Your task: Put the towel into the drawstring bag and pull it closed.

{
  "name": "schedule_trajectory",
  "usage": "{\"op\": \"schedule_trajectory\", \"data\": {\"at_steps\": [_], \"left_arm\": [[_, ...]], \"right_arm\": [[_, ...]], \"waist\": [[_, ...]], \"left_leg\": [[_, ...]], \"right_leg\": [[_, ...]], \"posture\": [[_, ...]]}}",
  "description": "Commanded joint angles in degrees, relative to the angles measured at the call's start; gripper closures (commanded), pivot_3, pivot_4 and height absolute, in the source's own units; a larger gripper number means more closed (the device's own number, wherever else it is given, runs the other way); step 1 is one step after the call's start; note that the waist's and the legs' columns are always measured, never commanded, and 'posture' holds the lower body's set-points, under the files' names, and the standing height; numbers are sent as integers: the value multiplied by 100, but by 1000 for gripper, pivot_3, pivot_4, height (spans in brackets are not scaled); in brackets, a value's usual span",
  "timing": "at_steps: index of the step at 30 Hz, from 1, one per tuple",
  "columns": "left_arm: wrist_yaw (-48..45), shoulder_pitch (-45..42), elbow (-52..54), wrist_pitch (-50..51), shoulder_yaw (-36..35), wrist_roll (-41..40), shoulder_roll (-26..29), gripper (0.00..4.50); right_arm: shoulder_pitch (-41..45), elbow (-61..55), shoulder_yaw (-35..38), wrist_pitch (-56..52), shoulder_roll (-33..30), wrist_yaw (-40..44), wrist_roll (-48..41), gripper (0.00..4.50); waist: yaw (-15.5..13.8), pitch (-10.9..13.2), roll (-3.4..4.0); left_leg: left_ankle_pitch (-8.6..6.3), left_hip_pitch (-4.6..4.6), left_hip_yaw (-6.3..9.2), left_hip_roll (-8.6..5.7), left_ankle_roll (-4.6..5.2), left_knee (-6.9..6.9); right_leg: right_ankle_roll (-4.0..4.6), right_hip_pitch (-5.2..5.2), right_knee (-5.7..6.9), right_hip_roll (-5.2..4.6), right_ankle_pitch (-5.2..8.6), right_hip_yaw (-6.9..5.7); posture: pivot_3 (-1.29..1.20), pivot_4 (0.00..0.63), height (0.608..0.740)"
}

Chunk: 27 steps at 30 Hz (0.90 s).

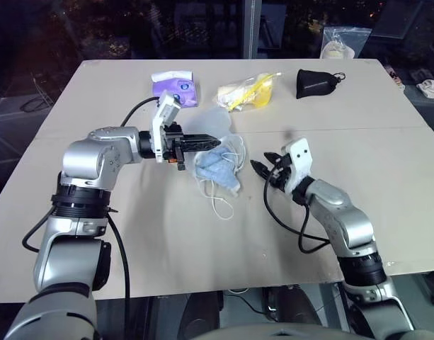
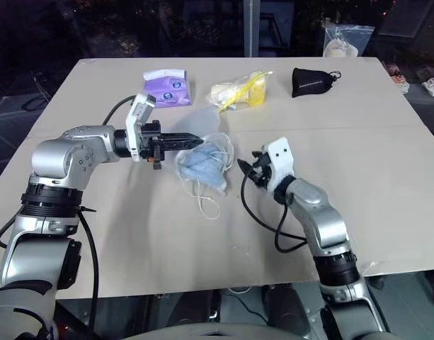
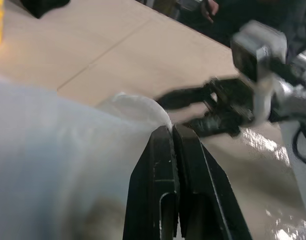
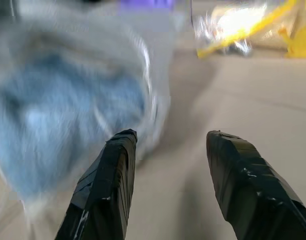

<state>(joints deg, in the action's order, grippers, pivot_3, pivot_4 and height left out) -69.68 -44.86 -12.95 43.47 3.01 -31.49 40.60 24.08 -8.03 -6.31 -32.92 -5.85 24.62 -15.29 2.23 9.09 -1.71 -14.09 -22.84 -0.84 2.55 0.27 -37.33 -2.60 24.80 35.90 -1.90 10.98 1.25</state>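
Note:
The white translucent drawstring bag (image 1: 229, 150) hangs bunched over the middle of the table, and my left gripper (image 1: 215, 142) is shut on its upper edge. The light blue towel (image 1: 218, 170) sits inside it and shows through the fabric. Thin white cords (image 1: 220, 202) trail from the bag onto the tabletop towards me. My right gripper (image 1: 263, 167) stands open just right of the bag, pointing at it, with nothing between its fingers. The right wrist view has the towel (image 4: 58, 115) close ahead of the open fingers (image 4: 115, 160). The left wrist view shows the shut fingertips (image 3: 162, 145) against white fabric (image 3: 58, 150).
Along the table's far side lie a purple tissue pack (image 1: 175, 87), a clear plastic bag with yellow contents (image 1: 248, 92) and a small black pouch (image 1: 316, 82). Another clear bag (image 1: 339, 44) sits beyond the far edge. The beige tabletop (image 1: 386, 163) lies bare to the right.

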Motion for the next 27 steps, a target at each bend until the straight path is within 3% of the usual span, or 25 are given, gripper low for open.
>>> {"op": "schedule_trajectory", "data": {"at_steps": [1,7,10,13,19,27], "left_arm": [[-112,-191,123,-92,4,62,4,4500],[-51,-157,181,-125,-57,140,-13,4500],[-29,-120,226,-136,-80,144,1,4500],[-35,-67,279,-130,-107,134,30,4500],[-137,-10,194,-335,-102,265,114,4500],[29,-506,-577,-1863,106,1104,-180,4500]], "right_arm": [[485,683,-116,78,108,-93,169,2112],[725,1233,-229,-88,239,-124,236,2112],[782,1445,-225,163,275,-251,393,2972],[803,1566,-179,398,311,-262,446,4468],[751,1453,-27,583,185,-701,780,4468],[411,46,-380,157,-883,-1208,2112,4468]], "waist": [[3,1,0],[-9,1,0],[-1,1,0],[5,1,0],[9,1,0],[-38,3,-1]], "left_leg": [[0,0,0,0,0,0],[0,-8,-1,1,0,0],[0,-9,-4,1,0,0],[0,-7,-1,2,0,1],[0,-6,-1,3,0,0],[0,-9,-6,-1,0,-1]], "right_leg": [[1,0,1,0,-2,0],[6,3,-3,-1,-8,-1],[5,4,-3,-1,-8,1],[5,5,1,0,-8,-1],[5,5,2,1,-8,0],[5,6,-1,-3,-7,0]], "posture": [[0,150,740],[0,150,740],[0,150,740],[0,150,740],[0,150,740],[0,150,740]]}}
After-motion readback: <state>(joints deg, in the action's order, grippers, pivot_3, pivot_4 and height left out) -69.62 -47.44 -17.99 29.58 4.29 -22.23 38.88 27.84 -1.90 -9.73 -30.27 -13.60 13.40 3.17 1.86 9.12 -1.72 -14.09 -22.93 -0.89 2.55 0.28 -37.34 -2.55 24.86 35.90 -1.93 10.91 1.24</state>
